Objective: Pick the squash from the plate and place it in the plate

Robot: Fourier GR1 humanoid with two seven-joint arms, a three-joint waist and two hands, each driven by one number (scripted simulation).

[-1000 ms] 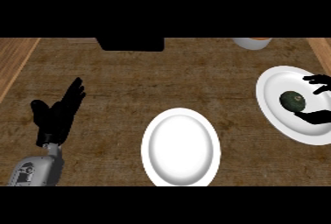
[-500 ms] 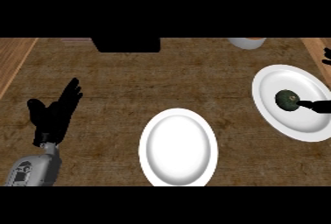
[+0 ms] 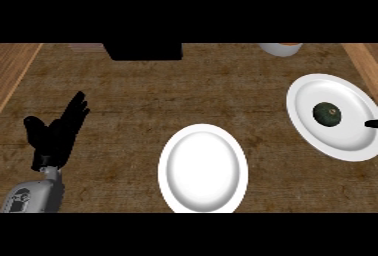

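Barely a sliver of my right hand (image 3: 372, 123) shows at the view's right edge, over the right plate (image 3: 341, 145); whether it is wide or closed I cannot tell. The dark green squash (image 3: 326, 113) lies on that plate just to its left, apart from it. The job is done, I judge: the squash is released on the right plate, the middle plate (image 3: 203, 167) is empty and my right hand has drawn away. My left hand (image 3: 55, 134) rests open at the left.
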